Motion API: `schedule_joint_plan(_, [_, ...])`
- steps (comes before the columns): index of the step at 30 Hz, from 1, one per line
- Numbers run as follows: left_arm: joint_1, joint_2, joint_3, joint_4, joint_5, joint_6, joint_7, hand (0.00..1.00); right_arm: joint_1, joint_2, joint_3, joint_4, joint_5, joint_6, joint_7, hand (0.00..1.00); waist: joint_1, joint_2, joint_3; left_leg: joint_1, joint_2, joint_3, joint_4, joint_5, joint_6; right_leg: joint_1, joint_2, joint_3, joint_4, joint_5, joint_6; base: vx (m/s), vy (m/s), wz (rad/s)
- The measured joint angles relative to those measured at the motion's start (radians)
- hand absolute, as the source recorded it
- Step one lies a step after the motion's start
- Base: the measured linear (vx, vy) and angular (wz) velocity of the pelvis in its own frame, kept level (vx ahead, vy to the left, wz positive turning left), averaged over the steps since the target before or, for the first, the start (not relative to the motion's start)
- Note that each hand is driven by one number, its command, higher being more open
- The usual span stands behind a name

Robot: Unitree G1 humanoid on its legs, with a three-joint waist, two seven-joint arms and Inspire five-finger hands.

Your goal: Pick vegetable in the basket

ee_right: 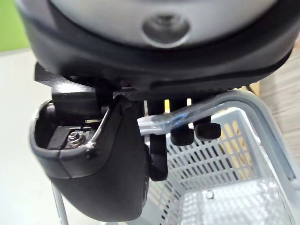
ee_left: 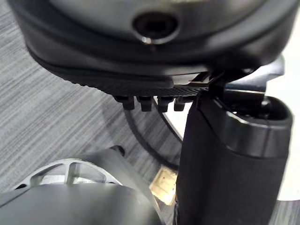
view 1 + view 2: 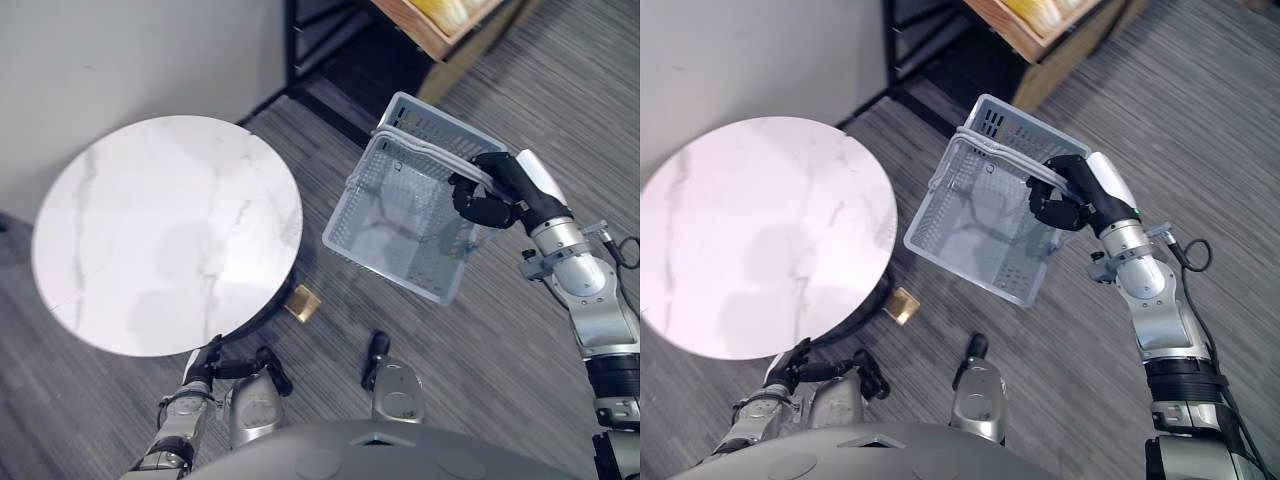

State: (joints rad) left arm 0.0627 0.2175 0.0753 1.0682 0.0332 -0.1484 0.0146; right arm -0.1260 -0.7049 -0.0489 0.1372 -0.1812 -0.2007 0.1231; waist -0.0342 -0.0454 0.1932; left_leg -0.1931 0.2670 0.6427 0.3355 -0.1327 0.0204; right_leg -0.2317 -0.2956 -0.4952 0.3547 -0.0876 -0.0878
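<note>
A pale grey plastic basket (image 3: 392,232) with slotted walls hangs tilted in the air above the carpet, to the right of the round table. It has nothing in it. My right hand (image 3: 487,196) is shut on the basket's thin handles (image 1: 187,112), its fingers curled over them in the right wrist view. My left hand (image 3: 205,364) hangs low at the lower left, just below the near edge of the table, with relaxed fingers and nothing in it. I see no vegetable on the table or the floor.
A round white marble table (image 3: 160,230) fills the left side. A small yellow-brown square block (image 3: 303,303) lies on the grey carpet by the table's foot. A wooden crate (image 3: 440,25) and a black frame (image 3: 300,45) stand at the back.
</note>
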Motion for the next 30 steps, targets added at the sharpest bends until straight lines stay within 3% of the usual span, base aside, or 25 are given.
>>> schedule_joint_plan(1, [0.000, 0.001, 0.002, 0.001, -0.001, 0.000, 0.000, 1.00, -0.012, 0.000, 0.007, 0.010, 0.000, 0.000, 0.000, 0.00, 0.007, -0.004, 0.001, 0.009, 0.007, 0.029, -0.009, 0.000, 0.000, 0.013, 0.003, -0.029, 0.002, 0.002, 0.003, -0.03, 0.162, -1.51])
schedule_joint_plan(2, [0.000, -0.001, 0.019, 0.002, -0.003, 0.000, 0.001, 1.00, -0.050, -0.002, 0.023, 0.030, -0.005, 0.000, 0.002, 0.00, 0.033, -0.007, 0.000, 0.024, 0.022, 0.104, -0.022, 0.001, -0.002, 0.049, 0.003, -0.062, -0.031, 0.018, 0.027, -0.02, 0.088, -1.32])
schedule_joint_plan(4, [0.000, 0.001, 0.019, 0.003, -0.003, 0.000, 0.001, 1.00, -0.091, -0.002, 0.043, 0.051, -0.009, 0.000, 0.003, 0.00, 0.045, -0.007, 0.000, 0.035, 0.030, 0.162, -0.033, 0.006, -0.008, 0.091, -0.003, -0.073, -0.091, 0.052, 0.075, -0.02, 0.011, -1.25])
schedule_joint_plan(5, [0.000, 0.006, 0.019, 0.003, 0.003, 0.000, -0.001, 1.00, -0.110, -0.002, 0.050, 0.052, -0.009, -0.001, 0.003, 0.00, 0.048, -0.012, -0.003, 0.037, 0.030, 0.212, -0.043, 0.016, -0.016, 0.127, -0.013, -0.075, -0.168, 0.152, 0.123, -0.01, -0.085, -0.97])
schedule_joint_plan(7, [-0.003, 0.003, 0.021, 0.015, 0.009, 0.000, -0.001, 1.00, -0.127, -0.001, 0.050, 0.054, -0.009, -0.001, 0.003, 0.00, 0.050, -0.011, -0.004, 0.048, 0.032, 0.261, -0.057, 0.038, -0.035, 0.148, 0.010, -0.050, -0.266, 0.217, 0.175, 0.01, -0.168, -0.84])
schedule_joint_plan(12, [0.002, -0.029, 0.020, 0.047, 0.018, 0.001, -0.021, 1.00, -0.087, -0.001, 0.037, 0.065, -0.011, 0.017, 0.003, 0.00, 0.026, 0.006, -0.007, 0.121, 0.043, 0.298, -0.144, 0.111, -0.063, 0.167, 0.059, -0.046, -0.285, 0.211, 0.182, 0.00, -0.145, -0.38])
schedule_joint_plan(13, [0.004, -0.029, 0.020, 0.047, 0.027, 0.001, -0.024, 1.00, -0.062, -0.001, 0.019, 0.065, -0.011, 0.017, 0.003, 0.00, 0.018, 0.005, -0.007, 0.138, 0.043, 0.299, -0.161, 0.119, -0.071, 0.182, 0.065, -0.047, -0.283, 0.197, 0.196, -0.01, -0.082, -0.06])
schedule_joint_plan(15, [0.008, -0.029, 0.020, 0.046, 0.030, 0.001, -0.024, 1.00, -0.043, -0.001, 0.003, 0.065, -0.011, 0.018, 0.003, 0.00, 0.002, 0.005, -0.007, 0.149, 0.043, 0.301, -0.169, 0.128, -0.081, 0.183, 0.066, -0.047, -0.271, 0.171, 0.194, -0.02, -0.080, -0.02])
schedule_joint_plan(21, [0.009, -0.040, 0.021, 0.043, 0.030, 0.022, -0.024, 1.00, 0.000, -0.001, -0.042, 0.056, -0.010, 0.018, 0.003, 0.00, -0.024, 0.030, -0.009, 0.152, 0.065, 0.307, -0.157, 0.141, -0.082, 0.181, 0.081, -0.048, -0.247, 0.113, 0.191, -0.04, -0.050, -0.01])
schedule_joint_plan(23, [0.009, -0.043, 0.022, 0.042, 0.030, 0.022, -0.025, 1.00, 0.015, 0.006, -0.051, 0.054, -0.009, 0.017, 0.003, 0.00, -0.025, 0.036, -0.007, 0.150, 0.104, 0.304, -0.088, 0.137, -0.076, 0.181, 0.082, -0.048, -0.208, 0.073, 0.184, -0.01, -0.072, -0.06])
schedule_joint_plan(25, [0.015, -0.044, 0.027, 0.041, 0.029, 0.025, -0.024, 1.00, 0.026, 0.011, -0.042, 0.053, -0.008, 0.017, 0.003, 0.00, -0.016, 0.039, -0.005, 0.148, 0.164, 0.269, 0.027, 0.123, -0.053, 0.188, 0.095, -0.034, -0.183, 0.029, 0.175, -0.01, -0.113, -0.48])
schedule_joint_plan(26, [0.027, -0.058, 0.071, 0.030, 0.007, 0.021, -0.020, 1.00, 0.025, 0.011, -0.015, 0.049, -0.008, 0.014, 0.003, 0.00, 0.010, 0.051, -0.004, 0.137, 0.221, 0.123, 0.148, 0.121, -0.001, 0.195, 0.125, 0.017, -0.147, -0.018, 0.153, -0.01, -0.149, -0.86])
schedule_joint_plan(27, [0.026, -0.066, 0.084, 0.027, 0.005, 0.019, -0.017, 1.00, 0.025, 0.011, -0.004, 0.046, -0.007, 0.012, 0.003, 0.00, 0.013, 0.058, -0.005, 0.114, 0.231, 0.028, 0.190, 0.136, 0.026, 0.201, 0.138, 0.037, -0.141, -0.027, 0.141, 0.03, -0.177, -1.26])
schedule_joint_plan(28, [0.026, -0.063, 0.085, 0.009, 0.005, 0.009, -0.016, 1.00, 0.023, 0.011, 0.023, 0.042, 0.003, 0.004, 0.003, 0.00, 0.029, 0.054, -0.004, 0.038, 0.230, -0.183, 0.303, 0.202, 0.073, 0.211, 0.159, 0.094, -0.142, -0.051, 0.119, 0.08, -0.123, -0.90])
schedule_joint_plan(29, [0.024, -0.063, 0.081, 0.007, 0.003, 0.002, -0.017, 1.00, 0.020, 0.010, 0.026, 0.041, 0.006, 0.001, 0.003, 0.00, 0.033, 0.047, 0.000, 0.013, 0.209, -0.251, 0.341, 0.152, 0.016, 0.210, 0.158, 0.124, -0.146, -0.066, 0.123, 0.11, -0.097, -1.06])
schedule_joint_plan(30, [0.022, -0.071, 0.067, 0.002, -0.011, -0.004, -0.027, 1.00, 0.012, 0.010, 0.026, 0.043, 0.009, 0.002, 0.003, 0.00, 0.033, 0.061, 0.003, -0.035, 0.132, -0.361, 0.391, 0.022, -0.042, 0.205, 0.160, 0.164, -0.148, -0.081, 0.103, 0.09, -0.044, -0.72])
